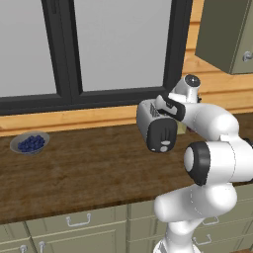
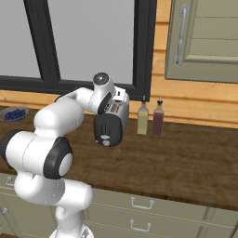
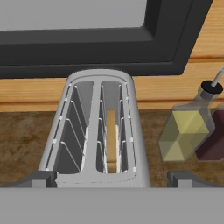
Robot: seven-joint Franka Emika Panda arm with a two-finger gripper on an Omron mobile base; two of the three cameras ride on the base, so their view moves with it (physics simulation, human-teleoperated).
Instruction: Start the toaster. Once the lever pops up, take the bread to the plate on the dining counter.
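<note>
- Fingertips [image 3: 41, 179] of the gripper [image 3: 112, 181] rise at the bottom of the hand view, one at each side, spread as wide as they go; nothing is between them and they hold nothing.
- Between the two tips lies the near end of the toaster [image 3: 98, 127], seen from above; whether the tips touch its shell, the pictures do not tell.
- The toaster has two long slots with wire guides. The bread [image 3: 111, 141] stands in the right slot, low between the wires; the left slot has only wires.
- In the left base view the toaster [image 1: 155, 126] stands on the dark brown wooden counter [image 1: 79, 173], with its dark grey end panel turned to the cameras. The hand is above its top, partly hidden by the white arm.
- In the right base view the same toaster [image 2: 111, 123] sits just under the hand.
- Just beside the toaster, on the right in the right base view, stand a bottle of yellow liquid [image 2: 142, 118] and a bottle of dark red liquid [image 2: 158, 119], close together and upright near the wooden wall.
- A grey bowl of blueberries [image 1: 30, 143] rests on the counter well apart from the toaster, to the left, under the dark-framed window [image 1: 64, 96].
- Pale green drawers [image 2: 139, 209] run under the counter, and a wall cabinet [image 2: 204, 39] hangs at the upper right.
</note>
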